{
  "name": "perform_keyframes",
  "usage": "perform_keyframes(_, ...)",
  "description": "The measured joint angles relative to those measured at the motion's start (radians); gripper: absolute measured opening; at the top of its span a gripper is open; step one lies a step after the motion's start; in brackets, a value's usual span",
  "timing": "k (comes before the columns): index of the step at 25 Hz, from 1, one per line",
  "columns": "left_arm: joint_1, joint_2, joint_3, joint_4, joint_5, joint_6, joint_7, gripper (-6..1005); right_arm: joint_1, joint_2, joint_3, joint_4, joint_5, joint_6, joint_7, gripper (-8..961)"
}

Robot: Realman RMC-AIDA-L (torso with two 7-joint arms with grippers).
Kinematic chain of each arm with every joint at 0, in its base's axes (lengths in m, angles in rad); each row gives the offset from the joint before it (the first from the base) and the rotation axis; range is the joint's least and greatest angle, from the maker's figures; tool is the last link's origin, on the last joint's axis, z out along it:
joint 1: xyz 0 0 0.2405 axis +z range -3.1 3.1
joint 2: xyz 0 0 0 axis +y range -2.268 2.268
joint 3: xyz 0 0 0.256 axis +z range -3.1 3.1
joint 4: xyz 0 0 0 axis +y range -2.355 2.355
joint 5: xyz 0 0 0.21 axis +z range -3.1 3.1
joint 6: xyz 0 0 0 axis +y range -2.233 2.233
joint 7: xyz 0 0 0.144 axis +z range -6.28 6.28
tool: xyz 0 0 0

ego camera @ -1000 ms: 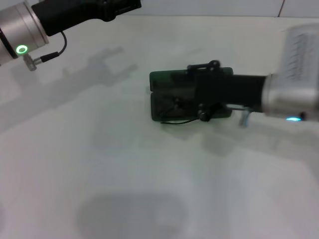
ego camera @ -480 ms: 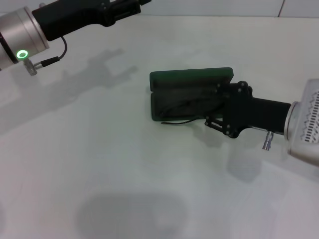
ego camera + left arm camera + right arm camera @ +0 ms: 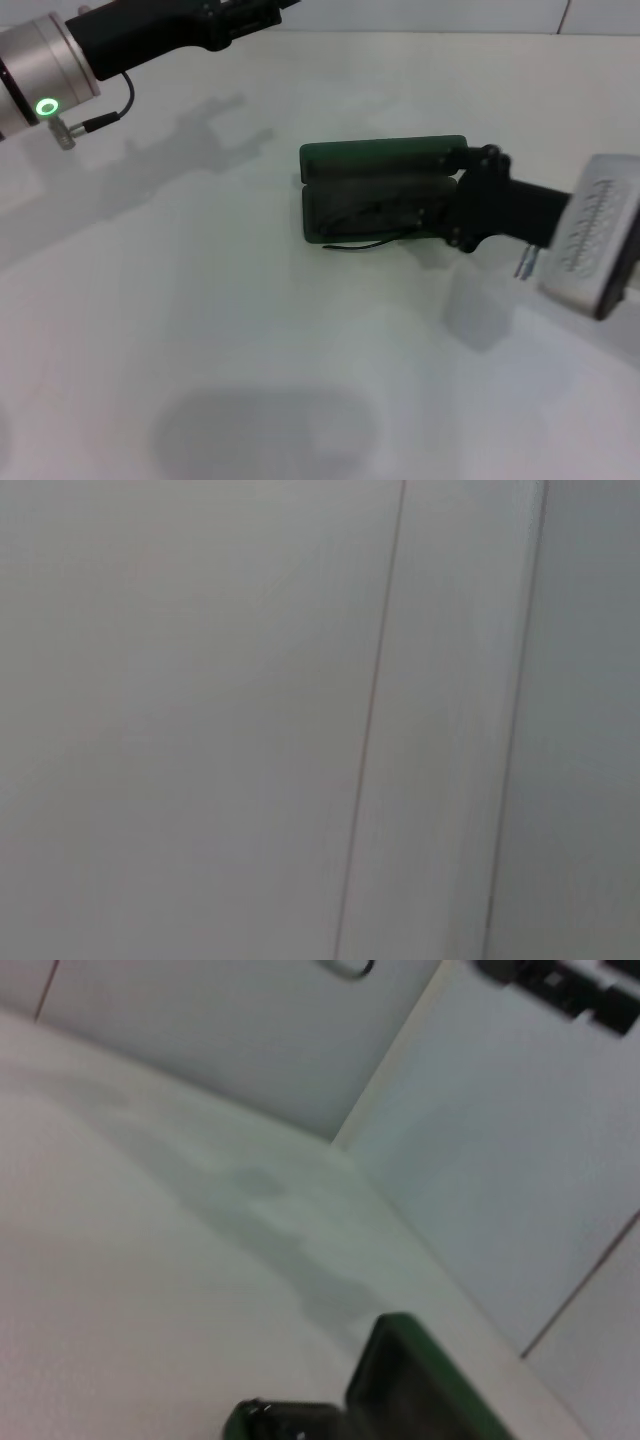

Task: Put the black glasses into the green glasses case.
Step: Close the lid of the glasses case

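The green glasses case (image 3: 340,215) lies open in the middle of the white table, its lid (image 3: 385,155) standing up along the far side. The black glasses (image 3: 365,212) lie inside the tray, and one thin temple arm (image 3: 360,243) hangs out over the near edge. My right gripper (image 3: 450,212) is at the case's right end, low over it. The right wrist view shows the case's lid edge (image 3: 430,1380). My left gripper (image 3: 245,12) is raised at the far left, well away from the case.
The white table (image 3: 250,330) stretches all around the case. A pale wall with panel seams (image 3: 370,720) fills the left wrist view. The left arm's dark gripper shows far off in the right wrist view (image 3: 560,990).
My right arm has pulled back to the right, off the top of the case, and its wrist has turned; its gripper now sits at the case's right end. The left arm has hardly moved.
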Motion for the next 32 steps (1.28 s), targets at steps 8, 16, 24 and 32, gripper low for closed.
perform_keyframes(8,-0.015,0.0,0.011,-0.003,0.002,-0.041,0.001,825,0.053,-0.001,-0.122,0.001,-0.01,0.172,0.0,426)
perform_keyframes(16,-0.03,0.0,0.025,0.001,0.001,-0.055,0.001,825,0.071,-0.001,-0.139,0.016,-0.01,0.198,0.003,426)
perform_keyframes(24,-0.034,0.002,0.024,0.004,0.002,-0.057,0.001,826,0.114,-0.002,-0.205,0.042,-0.009,0.269,0.046,426)
perform_keyframes(32,-0.027,0.0,0.024,0.006,0.002,-0.055,0.001,825,0.118,-0.002,-0.225,0.043,-0.01,0.273,0.054,426)
